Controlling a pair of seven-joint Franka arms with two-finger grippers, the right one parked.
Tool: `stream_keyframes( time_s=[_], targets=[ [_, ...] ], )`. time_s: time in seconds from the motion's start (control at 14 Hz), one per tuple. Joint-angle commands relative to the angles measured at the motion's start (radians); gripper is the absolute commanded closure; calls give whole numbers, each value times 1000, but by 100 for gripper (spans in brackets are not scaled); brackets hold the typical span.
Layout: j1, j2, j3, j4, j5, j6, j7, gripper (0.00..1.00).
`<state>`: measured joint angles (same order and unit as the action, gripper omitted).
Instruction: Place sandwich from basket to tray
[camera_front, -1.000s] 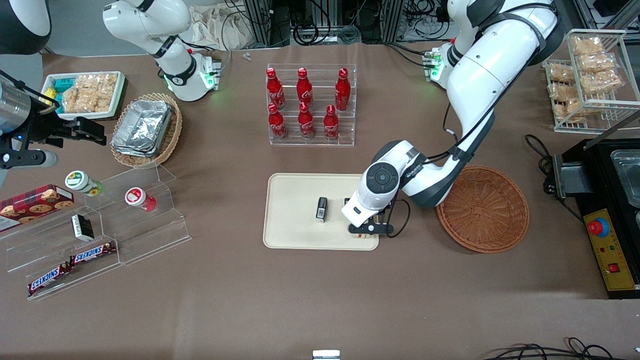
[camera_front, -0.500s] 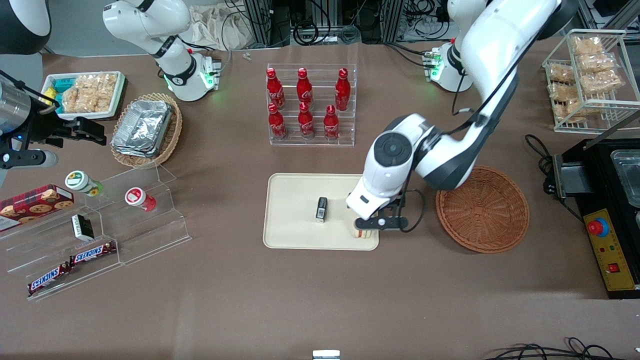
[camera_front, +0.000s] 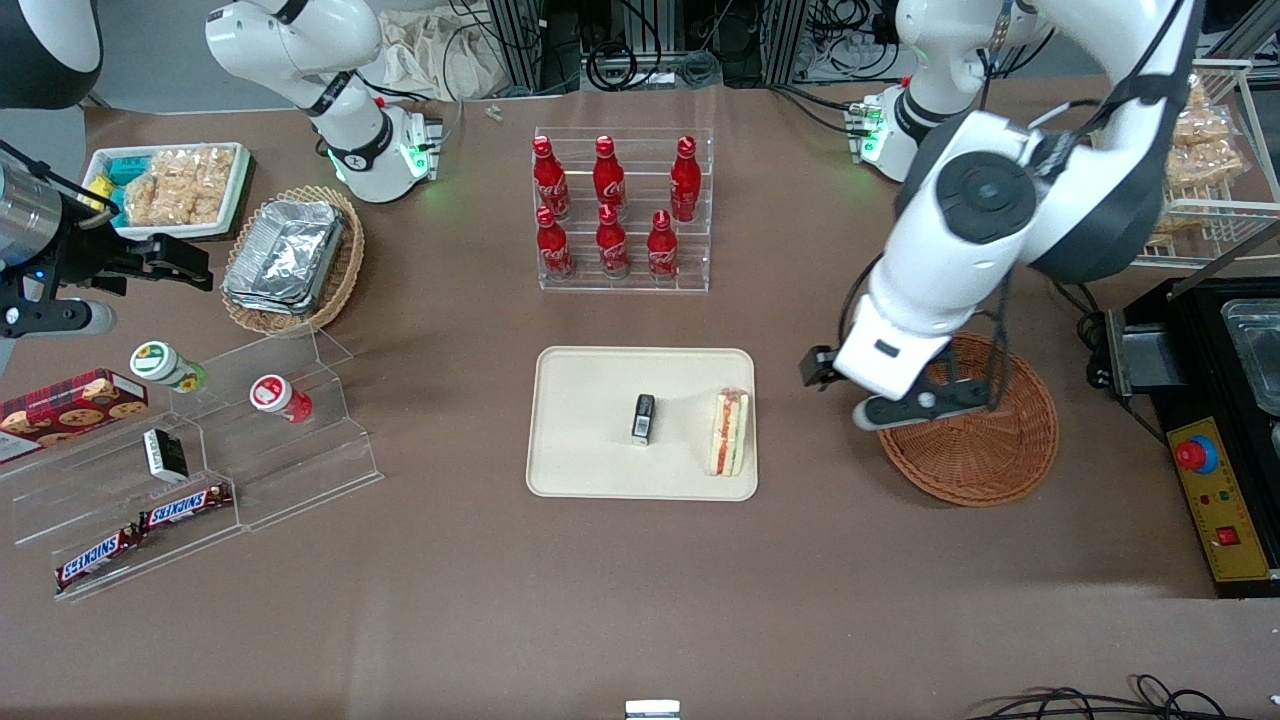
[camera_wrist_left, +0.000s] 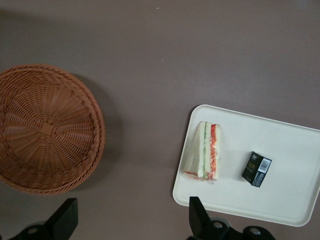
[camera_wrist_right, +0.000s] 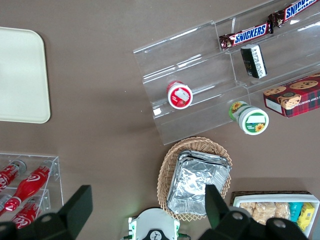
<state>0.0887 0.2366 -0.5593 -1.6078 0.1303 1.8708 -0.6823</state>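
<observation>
Brown tabletop: I see the sandwich (camera_front: 729, 433) lying on the tray (camera_front: 590, 470), its long axis along the edge nearest the basket (camera_front: 985, 450). My gripper (camera_front: 925, 400) hangs released, empty, over the basket's rim.

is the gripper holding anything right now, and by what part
Nothing. The gripper hangs open above the basket; the sandwich lies on the tray.

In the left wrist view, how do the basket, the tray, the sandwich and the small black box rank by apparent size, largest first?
1. tray and basket: alike, tray partly cut off, so unranked.
2. sandwich.
3. small black box.
The gripper hangs above the table, jaws open.
</observation>
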Motion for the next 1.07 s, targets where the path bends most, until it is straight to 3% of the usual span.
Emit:
stream_keyframes(
  time_s=[0.0, 0.21, 0.64, 0.79, 1.0],
  targets=[
    [77, -192, -2, -186, -122, 14, 64, 0],
    [106, -282, 2, -265, -158, 13, 130, 0],
    [148, -335, 67, -288, -199, -2, 282, 0],
    [122, -356, 164, -287, -245, -44, 395, 0],
    [-100, -355, 466, -285, -232, -67, 475, 0]
  ],
)
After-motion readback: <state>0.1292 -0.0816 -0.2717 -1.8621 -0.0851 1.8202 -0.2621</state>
